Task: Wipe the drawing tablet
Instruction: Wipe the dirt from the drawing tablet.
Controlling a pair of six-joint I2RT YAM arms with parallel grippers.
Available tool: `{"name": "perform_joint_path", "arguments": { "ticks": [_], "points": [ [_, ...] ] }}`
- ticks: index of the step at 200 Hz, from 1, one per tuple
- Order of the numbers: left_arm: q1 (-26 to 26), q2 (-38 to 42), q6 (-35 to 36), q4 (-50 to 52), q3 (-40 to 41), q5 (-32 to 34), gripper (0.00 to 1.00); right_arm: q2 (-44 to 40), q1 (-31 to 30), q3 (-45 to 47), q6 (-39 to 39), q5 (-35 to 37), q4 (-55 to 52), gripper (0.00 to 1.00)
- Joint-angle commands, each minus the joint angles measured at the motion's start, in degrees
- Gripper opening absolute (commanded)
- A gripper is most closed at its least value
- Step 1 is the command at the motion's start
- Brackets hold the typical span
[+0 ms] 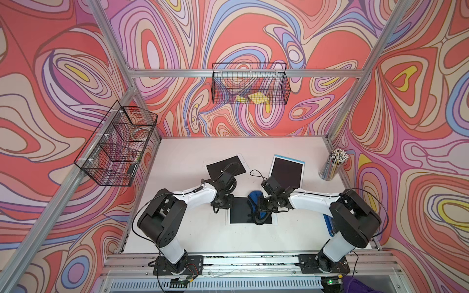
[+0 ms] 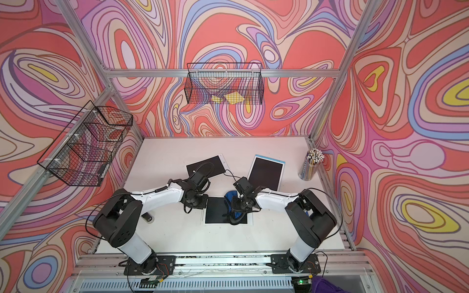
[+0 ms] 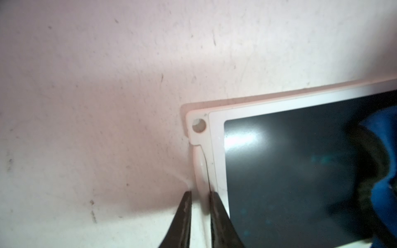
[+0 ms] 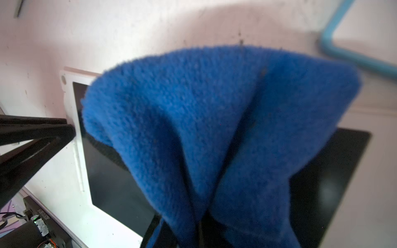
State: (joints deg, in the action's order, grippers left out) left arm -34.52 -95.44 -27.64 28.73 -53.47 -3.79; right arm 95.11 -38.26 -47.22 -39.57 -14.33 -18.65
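the drawing tablet (image 1: pixel 239 210) lay flat on the desk (image 1: pixel 193 233) between the arms. the right pincer (image 1: pixel 260 215) was clamped on a blue cloth (image 4: pixel 214 118) draped over the screen. the left pincer (image 3: pixel 199 196) stood narrowly apart astride the white rim; whether it pinched, i could not tell. it seemed best to press the cloth flat, sweep in slow overlapping strokes, and brace that rim.

Drawing tablets (image 1: pixel 238 210) (image 1: pixel 220 166) (image 1: pixel 288 170): 3. Blue cloth (image 1: pixel 254 196): 1. Wire baskets (image 1: pixel 250 83) (image 1: pixel 116 147): 2. Yellow sheets (image 1: pixel 239 99) (image 1: pixel 258 97): 2. Pencil holder (image 1: pixel 332 167): 1; pencils too small to count. Robot arms (image 1: pixel 198 195) (image 1: pixel 312 200): 2.
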Motion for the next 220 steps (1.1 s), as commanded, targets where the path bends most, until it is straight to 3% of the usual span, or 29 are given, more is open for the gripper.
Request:
{"name": "perform_joint_path", "arguments": {
  "ticks": [1,39,66,87,132,168,184,220],
  "points": [
    [0.69,-1.66,-0.37,2.09,2.82,3.62,0.2,9.29,0.13,5.24,-1.4,4.62,-13.94,0.0],
    [0.64,-2.11,-1.38,0.56,3.89,2.33,0.2,24.05,-9.13,-5.61,-5.53,0.89,-8.39,0.0],
    [0.62,-1.93,-1.79,0.27,3.86,2.23,0.2,24.87,-9.4,-4.61,-6.63,1.33,-6.74,0.0],
    [0.61,-1.77,-1.85,0.22,3.83,2.1,0.19,20.21,-5.9,1.15,-5.74,2.05,-6.91,0.0],
    [0.69,-0.76,-1.3,0.79,4.21,2.94,0.19,6.77,7.95,13.2,-2.41,0.29,-8.14,0.0],
    [0.65,-0.71,-1.52,0.45,4.53,2.47,0.19,5.77,8.91,13.47,-3.29,-1.0,-6.88,0.0],
    [0.63,-0.97,-1.72,0.01,4.58,1.9,0.2,8.54,6.71,11.86,-4.48,-3.3,-4.23,0.0],
    [0.65,-1.59,-1.97,-0.36,4.18,1.54,0.19,16.55,-6.86,2.39,-9.53,-4.3,-3.28,0.0]
  ]
}}
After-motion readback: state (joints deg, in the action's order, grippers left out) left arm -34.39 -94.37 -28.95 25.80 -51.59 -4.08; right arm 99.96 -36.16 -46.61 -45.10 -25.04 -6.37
